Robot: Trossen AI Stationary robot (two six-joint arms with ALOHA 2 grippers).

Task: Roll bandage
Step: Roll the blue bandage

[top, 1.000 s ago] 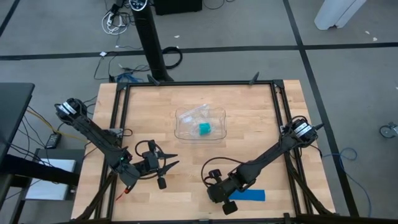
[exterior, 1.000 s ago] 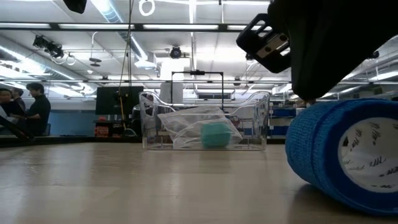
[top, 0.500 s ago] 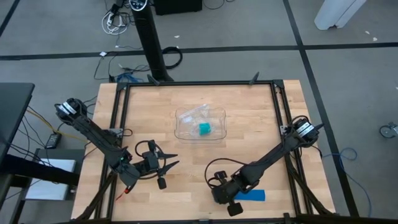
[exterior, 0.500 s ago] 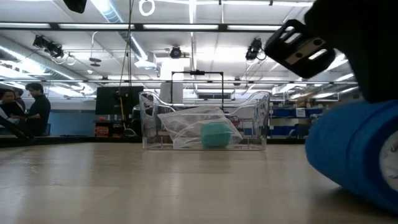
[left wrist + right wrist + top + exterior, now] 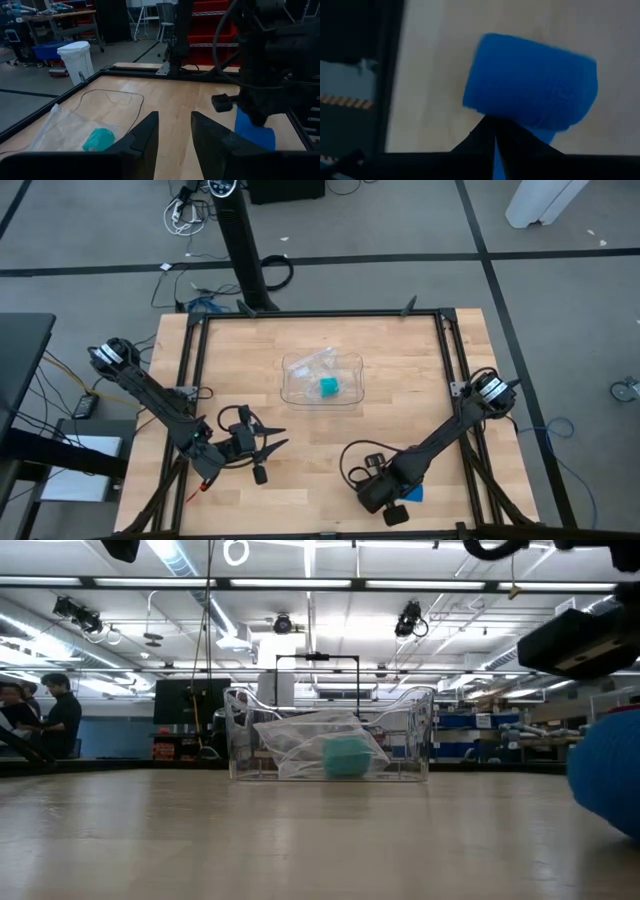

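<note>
The bandage is a bright blue roll (image 5: 530, 80) lying on its side on the table near the front right. A short blue piece (image 5: 413, 492) shows beside my right arm in the high view, and the roll's edge (image 5: 612, 775) shows in the low view. My right gripper (image 5: 495, 125) points steeply down, shut, with its tips at the roll. A sliver of blue strip (image 5: 496, 157) shows under the fingers. My left gripper (image 5: 280, 438) waits open near the front left, nothing between its fingers (image 5: 172, 127). My right gripper meets the roll's curved side (image 5: 512, 114) with its shut fingertips (image 5: 481, 132), coming from above and slanting down. Nothing is pinched between the fingers. The roll rests on the table with its axis level.
A clear plastic tray (image 5: 350, 370) with a crumpled clear bag and a teal block (image 5: 329, 387) stands at the table's middle. A black frame (image 5: 455, 360) borders the wooden top. Bare wood lies between the two arms.
My right gripper has gone toward the table's right edge, tipping more steeply down. The blue roll has rolled along with it toward the right, and the flat strip showing beside it has grown shorter.
</note>
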